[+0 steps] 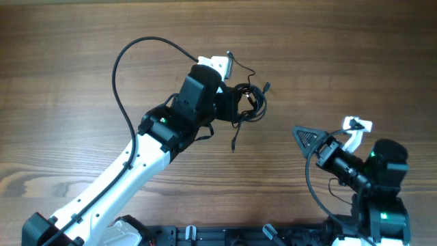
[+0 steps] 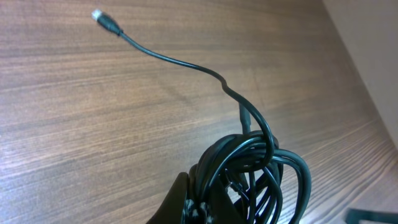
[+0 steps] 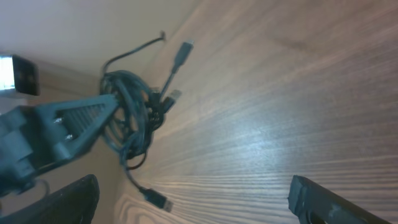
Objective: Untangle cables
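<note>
**Overhead: knot in the left's grip, up and far-left of the waiting right**

Straight to the middle of the desk [image 1: 82, 41]: cables [image 1: 247, 102] bunched into one tight black clump, pinched in the firmly closed left gripper [image 1: 229, 102]. Held well clear of the wood, not brushing it.

Over to the near right corner now. Right gripper [image 1: 329, 131] spread wide, holding nothing, well apart from the clump.

And here, the line that matters: from that open gripper, away to the far left for the bundle. No true long axis to the clump itself, only loops on loops. Loose ends, though! Near tail [image 1: 234, 140] hanging toward the near edge, right plug [image 1: 268, 87] poking out on the right side.

Closest to the free arm, by the look of it: that right plug.

Likely call: reach far-left with the right, take one loose end, draw it away from the left's clamp. Hard to tell which strand runs out clean.
</note>
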Robot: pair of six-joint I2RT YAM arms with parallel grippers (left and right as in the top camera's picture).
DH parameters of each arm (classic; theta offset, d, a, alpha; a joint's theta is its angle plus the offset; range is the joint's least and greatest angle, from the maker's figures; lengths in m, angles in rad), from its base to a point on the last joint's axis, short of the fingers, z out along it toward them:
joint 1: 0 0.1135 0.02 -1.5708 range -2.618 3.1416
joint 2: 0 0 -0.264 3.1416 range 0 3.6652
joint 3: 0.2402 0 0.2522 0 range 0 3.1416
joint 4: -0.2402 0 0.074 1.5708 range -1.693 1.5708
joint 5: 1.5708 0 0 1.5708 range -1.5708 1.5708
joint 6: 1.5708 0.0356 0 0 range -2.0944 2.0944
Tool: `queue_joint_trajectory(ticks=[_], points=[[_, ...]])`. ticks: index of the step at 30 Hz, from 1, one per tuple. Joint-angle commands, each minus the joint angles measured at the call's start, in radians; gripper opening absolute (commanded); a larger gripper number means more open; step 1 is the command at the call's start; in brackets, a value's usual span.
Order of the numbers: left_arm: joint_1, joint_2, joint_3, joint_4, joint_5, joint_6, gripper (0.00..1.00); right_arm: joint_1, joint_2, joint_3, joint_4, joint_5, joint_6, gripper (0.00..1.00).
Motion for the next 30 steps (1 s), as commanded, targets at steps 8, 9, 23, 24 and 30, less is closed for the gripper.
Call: queue_joint_trajectory(ticks=[8,9,23,24,30], points=[[0.003,-0.013,-0.001,0.017,-0.008,-0.203,0.04,0.021,-0.061,0.039,-0.075,-0.004,-0.172,1.0],[0.003,-0.013,-0.001,0.017,-0.005,-0.203,0.04,0.033,-0.061,0.039,-0.071,-0.004,-0.184,0.99],[0.002,-0.013,-0.001,0.036,0.09,-0.216,0.04,0.158,-0.024,0.039,0.138,-0.008,-0.195,0.34],[0.002,-0.013,-0.001,0.037,0.09,-0.216,0.04,0.166,-0.014,0.039,0.146,-0.009,-0.174,0.32],[-0.033,-0.013,-0.001,0.076,0.097,-0.073,0.04,0.265,0.15,0.039,0.272,-0.047,-0.106,0.31]])
